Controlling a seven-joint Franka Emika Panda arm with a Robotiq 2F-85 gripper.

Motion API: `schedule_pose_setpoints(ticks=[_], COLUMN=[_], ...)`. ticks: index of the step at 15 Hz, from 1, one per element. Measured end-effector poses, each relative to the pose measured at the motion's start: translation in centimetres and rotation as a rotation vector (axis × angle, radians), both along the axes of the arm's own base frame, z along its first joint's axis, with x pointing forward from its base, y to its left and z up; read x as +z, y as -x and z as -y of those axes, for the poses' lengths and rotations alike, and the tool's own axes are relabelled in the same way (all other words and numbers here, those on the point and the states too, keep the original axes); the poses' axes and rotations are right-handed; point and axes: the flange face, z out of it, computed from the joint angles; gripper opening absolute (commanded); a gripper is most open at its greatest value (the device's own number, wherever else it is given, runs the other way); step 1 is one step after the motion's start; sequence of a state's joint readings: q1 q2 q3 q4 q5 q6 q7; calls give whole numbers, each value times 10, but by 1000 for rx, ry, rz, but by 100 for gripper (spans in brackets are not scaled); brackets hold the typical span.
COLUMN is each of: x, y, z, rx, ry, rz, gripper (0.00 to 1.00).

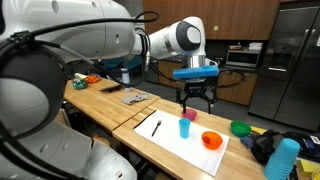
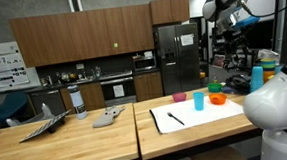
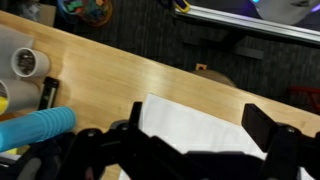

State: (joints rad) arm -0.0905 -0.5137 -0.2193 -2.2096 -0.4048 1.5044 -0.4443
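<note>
Now, gripper [image 1: 196, 100]: in an exterior view, jaws spread wide, holding nothing, hanging high over sheet.
Blue cup [image 1: 185, 128]: upright on white sheet [image 1: 165, 140], just beside pink cup.
Counter edge [image 1: 140, 150]: near sheet's front side; open air around gripper.
Orange bowl [image 1: 211, 139]: on sheet corner, near cups; marker [image 1: 156, 127] lying apart.
Cups, in an exterior view: blue cup [image 2: 199, 102] and pink cup [image 2: 180, 97] near sheet's far side; arm [image 2: 229, 0] high above.
Green bowl [image 2: 215, 87]: behind orange bowl, off sheet.
Wrist view, counter edge [image 3: 150, 75]: diagonal, dark floor beyond.
Fingers [image 3: 265, 125]: well apart over sheet; stack of blue cups [image 3: 35, 130] off to one side.
</note>
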Motion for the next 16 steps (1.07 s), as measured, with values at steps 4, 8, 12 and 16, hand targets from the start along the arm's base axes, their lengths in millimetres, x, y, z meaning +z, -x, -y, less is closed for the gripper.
schedule_pose_setpoints(ticks=[4,8,12,16], x=[-3,-30,-67,-89], y=[19,39,52,47], z=[63,114,135,134], rx=[21,-58,-215,-316], ry=[132,224,267,270], rz=[2,80,187,261], gripper=[100,100,100,100])
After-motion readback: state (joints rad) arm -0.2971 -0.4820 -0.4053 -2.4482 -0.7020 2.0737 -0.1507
